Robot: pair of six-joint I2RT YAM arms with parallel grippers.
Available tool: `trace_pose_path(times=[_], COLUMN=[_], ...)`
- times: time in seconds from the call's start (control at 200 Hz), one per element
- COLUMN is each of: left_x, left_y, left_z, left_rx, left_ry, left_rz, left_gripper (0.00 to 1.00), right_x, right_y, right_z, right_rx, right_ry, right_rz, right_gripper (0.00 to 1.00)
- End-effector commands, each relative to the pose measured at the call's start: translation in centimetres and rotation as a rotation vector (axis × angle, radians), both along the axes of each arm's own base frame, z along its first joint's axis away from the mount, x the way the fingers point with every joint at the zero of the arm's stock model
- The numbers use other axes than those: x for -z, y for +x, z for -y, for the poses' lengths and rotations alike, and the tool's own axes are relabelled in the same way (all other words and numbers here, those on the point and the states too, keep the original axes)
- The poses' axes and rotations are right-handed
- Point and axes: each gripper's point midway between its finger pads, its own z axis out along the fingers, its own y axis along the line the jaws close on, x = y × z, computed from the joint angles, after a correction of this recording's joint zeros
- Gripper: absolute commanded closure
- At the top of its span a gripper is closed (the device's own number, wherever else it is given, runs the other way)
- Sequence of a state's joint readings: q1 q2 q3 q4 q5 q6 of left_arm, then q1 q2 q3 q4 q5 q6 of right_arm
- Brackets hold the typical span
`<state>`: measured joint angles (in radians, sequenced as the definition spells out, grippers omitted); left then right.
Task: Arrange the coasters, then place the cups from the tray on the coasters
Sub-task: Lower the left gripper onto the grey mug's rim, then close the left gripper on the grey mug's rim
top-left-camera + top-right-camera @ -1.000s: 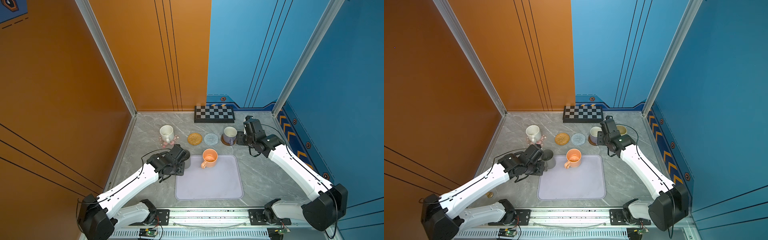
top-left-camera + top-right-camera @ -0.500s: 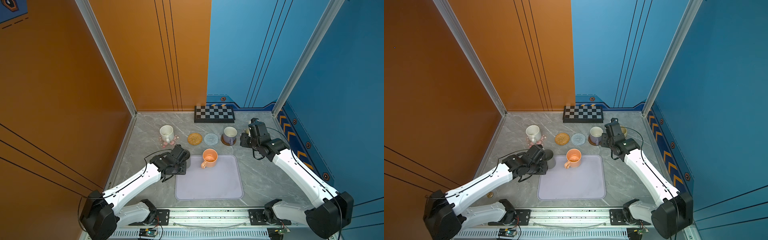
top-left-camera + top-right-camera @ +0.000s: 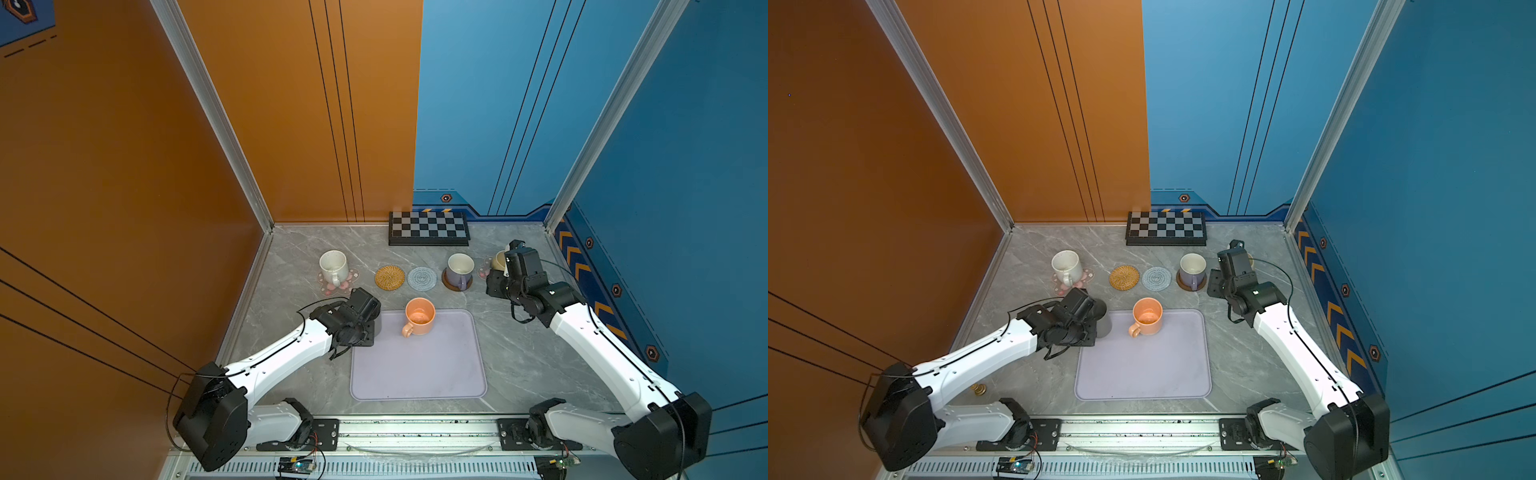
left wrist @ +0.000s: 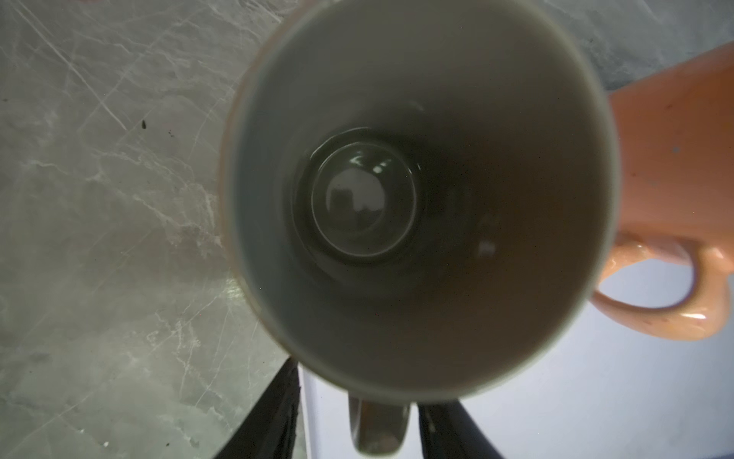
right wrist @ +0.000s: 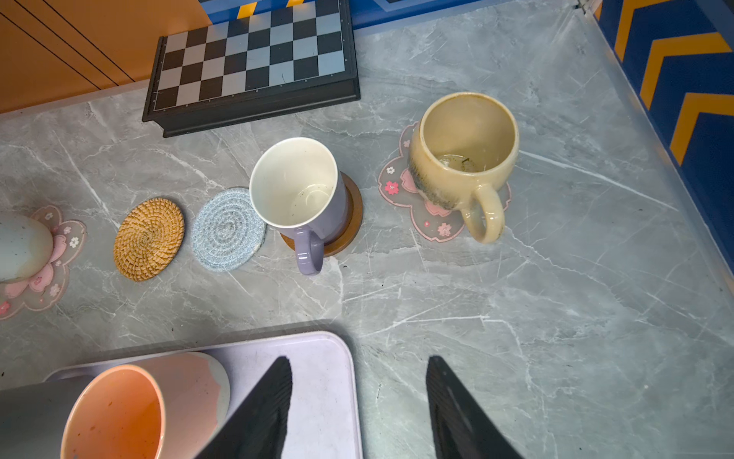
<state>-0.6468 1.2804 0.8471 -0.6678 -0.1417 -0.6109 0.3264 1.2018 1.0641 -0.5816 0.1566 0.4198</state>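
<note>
On the lavender tray (image 3: 415, 365) stand the orange cup (image 3: 419, 316) and, at its far left corner, the tall grey cup (image 4: 397, 198). My left gripper (image 4: 357, 397) is open above the grey cup, its fingers either side of the handle with a gap showing. The speckled white cup (image 3: 333, 266) sits on a flower coaster (image 5: 59, 254), the lavender cup (image 5: 298, 190) on the wooden coaster (image 5: 353, 206), and the beige cup (image 5: 464, 159) on the other flower coaster (image 5: 401, 190). The rattan coaster (image 5: 149, 238) and spiral coaster (image 5: 226, 230) are bare. My right gripper (image 5: 358, 359) hangs open and empty by the tray's far right corner.
A checkerboard (image 3: 429, 228) lies against the back wall behind the coaster row. The orange wall bounds the left side and the blue wall with chevrons the right, close to the beige cup. A small gold object (image 3: 979, 388) lies beside the left arm.
The right arm has drawn back a little to the right, away from the lavender cup, uncovering part of the beige cup. The left arm has barely shifted over the grey cup.
</note>
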Motion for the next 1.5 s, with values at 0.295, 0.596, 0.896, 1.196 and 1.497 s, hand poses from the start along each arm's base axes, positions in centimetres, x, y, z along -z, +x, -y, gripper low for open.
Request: trace_pose_path(times=[0.295, 0.596, 0.896, 1.196, 1.497], left_x=[-0.7, 0.6, 0.4, 0.7, 0.0], left_y=[2.5, 2.4, 2.6, 2.3, 2.4], left_z=[0.1, 0.7, 0.7, 0.9, 1.8], left_rx=[0.006, 0.009, 0.007, 0.012, 0.031], left_ry=[0.061, 0.059, 0.063, 0.072, 0.054], left_rz=[0.044, 0.015, 0.03, 0.023, 0.038], left_gripper=[0.53, 0.54, 0.71, 0.74, 0.65], right_x=[0.0, 0.1, 0.1, 0.0, -0.1], right_y=[0.0, 0.0, -0.2, -0.3, -0.4], right_z=[-0.2, -0.2, -0.1, -0.1, -0.1], right_rx=[0.002, 0.003, 0.003, 0.001, 0.002], right_ry=[0.043, 0.046, 0.045, 0.051, 0.052], right_rz=[0.011, 0.008, 0.008, 0.012, 0.015], right_gripper=[0.43, 0.43, 0.43, 0.43, 0.43])
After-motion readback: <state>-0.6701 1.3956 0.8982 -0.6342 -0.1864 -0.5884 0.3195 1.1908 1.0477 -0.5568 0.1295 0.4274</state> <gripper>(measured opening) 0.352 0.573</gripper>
